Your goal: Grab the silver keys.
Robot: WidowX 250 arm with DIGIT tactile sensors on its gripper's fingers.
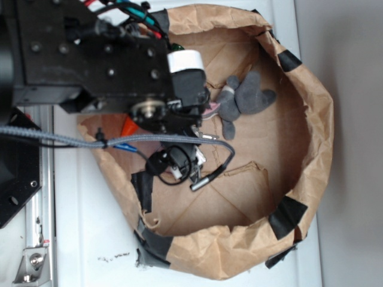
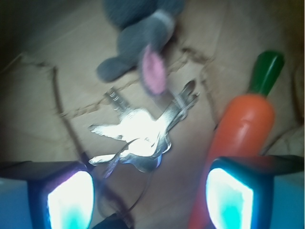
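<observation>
The silver keys [image 2: 140, 131] lie fanned out on the brown paper floor in the wrist view, shiny and joined on thin rings. My gripper [image 2: 150, 200] hovers open just short of them. Its two glowing pads [image 2: 71, 200] stand wide apart at the bottom of the frame, with nothing between them. The keys sit slightly ahead of the gap, a little left of its centre. In the exterior view the black arm [image 1: 119, 66] covers the gripper, and I cannot make out the keys there.
A grey plush bunny [image 2: 143, 38] [image 1: 245, 95] lies just beyond the keys, its pink ear almost touching them. An orange toy carrot [image 2: 243, 124] with a green top lies right of the keys, beside the right pad. Crumpled paper walls [image 1: 317, 119] ring the area.
</observation>
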